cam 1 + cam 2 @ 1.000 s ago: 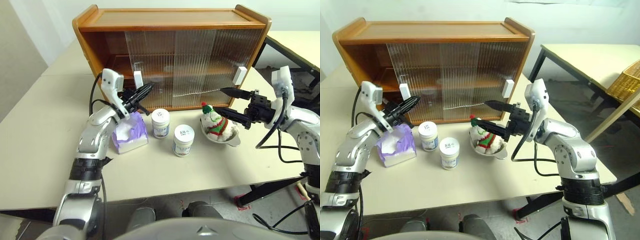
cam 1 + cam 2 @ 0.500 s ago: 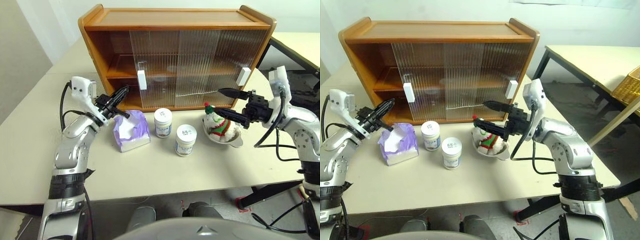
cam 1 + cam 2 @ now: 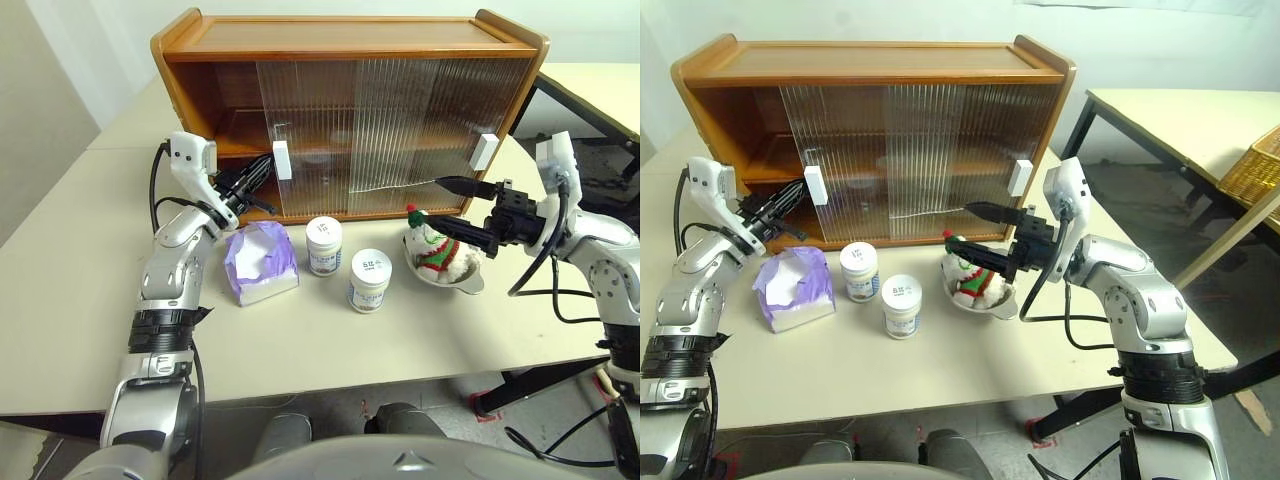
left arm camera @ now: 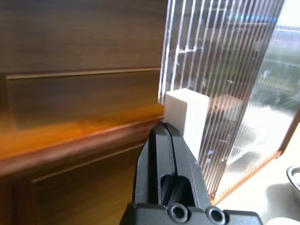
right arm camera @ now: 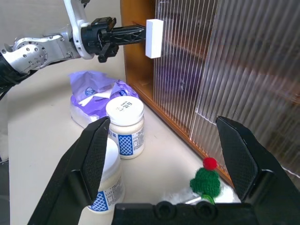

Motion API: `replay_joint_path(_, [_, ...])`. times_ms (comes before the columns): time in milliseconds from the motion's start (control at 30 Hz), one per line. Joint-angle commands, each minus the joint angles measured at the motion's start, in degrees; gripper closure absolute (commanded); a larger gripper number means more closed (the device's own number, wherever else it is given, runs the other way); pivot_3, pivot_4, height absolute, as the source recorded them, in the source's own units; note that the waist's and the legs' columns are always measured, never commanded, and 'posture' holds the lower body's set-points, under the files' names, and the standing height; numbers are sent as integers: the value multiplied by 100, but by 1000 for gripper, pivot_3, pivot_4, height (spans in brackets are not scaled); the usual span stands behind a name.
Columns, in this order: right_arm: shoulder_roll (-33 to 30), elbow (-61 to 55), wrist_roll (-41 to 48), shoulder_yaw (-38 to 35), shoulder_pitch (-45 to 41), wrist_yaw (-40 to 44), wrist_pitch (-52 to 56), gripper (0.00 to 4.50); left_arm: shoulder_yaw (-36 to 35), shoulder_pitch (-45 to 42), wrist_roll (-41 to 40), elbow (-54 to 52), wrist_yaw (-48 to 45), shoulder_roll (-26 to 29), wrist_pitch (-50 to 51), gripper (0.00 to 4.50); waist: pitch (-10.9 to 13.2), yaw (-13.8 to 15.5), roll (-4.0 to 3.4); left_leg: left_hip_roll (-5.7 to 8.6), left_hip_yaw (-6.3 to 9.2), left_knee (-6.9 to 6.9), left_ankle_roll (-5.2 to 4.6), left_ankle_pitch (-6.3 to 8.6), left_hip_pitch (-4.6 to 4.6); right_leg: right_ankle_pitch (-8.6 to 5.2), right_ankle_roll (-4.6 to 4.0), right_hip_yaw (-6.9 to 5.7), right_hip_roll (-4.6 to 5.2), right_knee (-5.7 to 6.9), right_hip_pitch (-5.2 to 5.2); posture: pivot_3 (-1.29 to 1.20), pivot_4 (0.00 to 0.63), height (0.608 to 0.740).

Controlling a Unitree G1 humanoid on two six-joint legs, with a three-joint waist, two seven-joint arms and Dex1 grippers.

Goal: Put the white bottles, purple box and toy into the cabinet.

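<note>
The brown cabinet (image 3: 350,35) stands at the back, its ribbed sliding doors covering all but a gap at its left end. My left gripper (image 3: 264,168) is shut and empty, its tips right beside the left door's white handle (image 3: 281,160), as the left wrist view shows with the handle (image 4: 187,112). In front lie the purple box (image 3: 260,262) and two white bottles (image 3: 323,245) (image 3: 368,280). The toy (image 3: 432,243) sits in a silver bowl (image 3: 468,284). My right gripper (image 3: 440,203) hangs open just above the toy, holding nothing.
The right door's white handle (image 3: 484,152) is near the cabinet's right end. A second table (image 3: 1180,110) and a wicker basket (image 3: 1250,165) stand off to the right. Bare tabletop (image 3: 80,260) lies left of and in front of the objects.
My left gripper swung out to the left, then came back up; its tips now sit just left of the door handle instead of past it. The right arm has stayed still.
</note>
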State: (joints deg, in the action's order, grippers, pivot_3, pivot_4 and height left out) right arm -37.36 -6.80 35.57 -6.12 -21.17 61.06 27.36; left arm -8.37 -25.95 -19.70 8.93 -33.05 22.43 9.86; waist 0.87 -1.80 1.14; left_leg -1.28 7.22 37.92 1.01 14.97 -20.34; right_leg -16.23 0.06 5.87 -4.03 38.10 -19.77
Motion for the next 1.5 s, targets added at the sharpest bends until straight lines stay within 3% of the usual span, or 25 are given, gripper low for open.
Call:
replay_joint_path(33, [-42, -125, 45, -61, 26, -30, 41, 0, 142, -115, 63, 9, -60, -65, -11, 4482, 0, -2, 0, 0, 0, 0, 0, 0, 0, 0, 1, 0, 0, 0, 0, -95, 0, 740])
replay_joint_path(867, [-41, -165, 52, -123, 202, -50, -74, 0, 707, -1151, 282, 885, -461, -612, -138, 4482, 1, -28, 0, 2, -1, 10, -1, 0, -6, 9, 26, 2, 1, -9, 2, -123, 0, 740])
replay_joint_path(1500, [19, -217, 70, -120, 209, -78, -122, 0, 753, -1343, 410, 1435, -536, -843, -388, 4482, 1, -45, 0, 2, -2, 10, -6, 2, -8, 15, 43, 3, 1, -19, 3, -126, 0, 740])
